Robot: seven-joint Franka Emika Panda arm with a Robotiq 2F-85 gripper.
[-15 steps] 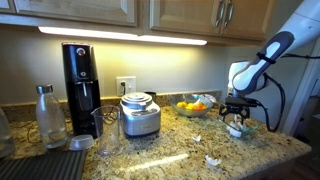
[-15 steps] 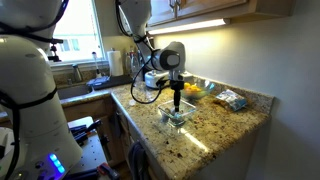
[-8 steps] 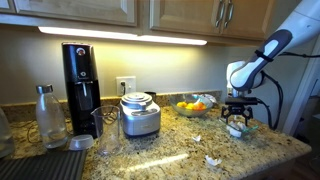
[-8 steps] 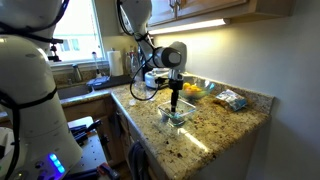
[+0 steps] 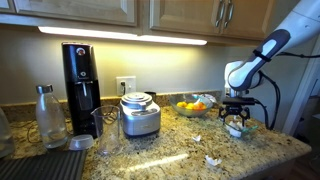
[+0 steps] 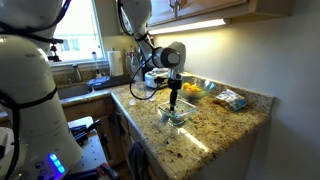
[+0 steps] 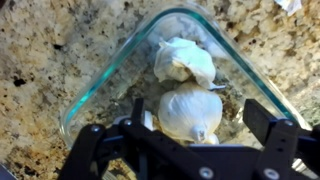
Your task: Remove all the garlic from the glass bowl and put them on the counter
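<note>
The glass bowl (image 7: 100,85) sits on the speckled granite counter (image 7: 50,50) and holds two white garlic bulbs. One garlic bulb (image 7: 190,110) lies between my fingers; the other (image 7: 183,60) lies just beyond it. My gripper (image 7: 200,118) is open, lowered into the bowl and straddling the nearer bulb, with a gap at the right finger. Both exterior views show the gripper (image 5: 236,112) (image 6: 176,102) pointing straight down over the bowl (image 5: 241,129) (image 6: 176,116).
Two garlic pieces (image 5: 213,160) (image 5: 196,139) lie on the counter. A bowl of orange and yellow fruit (image 5: 193,105) stands behind. A metal appliance (image 5: 140,114), soda maker (image 5: 80,80), bottle (image 5: 49,116) and sink (image 6: 75,90) are nearby.
The arm's wrist has shifted very slightly; the gripper stays over the bowl with its fingers apart.
</note>
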